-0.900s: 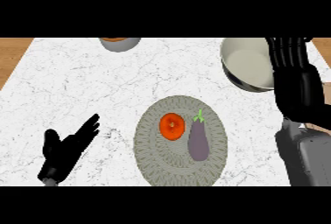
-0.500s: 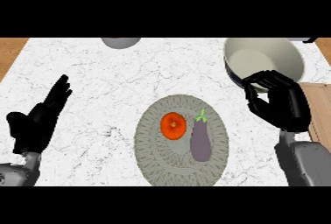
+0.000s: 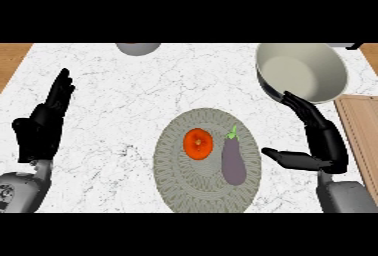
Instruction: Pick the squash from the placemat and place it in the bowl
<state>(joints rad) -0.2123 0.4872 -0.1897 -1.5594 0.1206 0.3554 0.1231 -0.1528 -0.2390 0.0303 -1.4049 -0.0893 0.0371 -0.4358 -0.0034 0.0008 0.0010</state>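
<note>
squash on placemat | long axis near-far | stem probably far end

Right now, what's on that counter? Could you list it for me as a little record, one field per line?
counter: white marble top
placemat: round, grey, centre
on placemat: orange tomato-like vegetable; purple eggplant to its right
bowl: large, pale, nothing inside, far right
far edge: small grey bowl
right edge: wooden board
left hand: open, fingers up
right hand: open beside placemat, holding nothing
</note>
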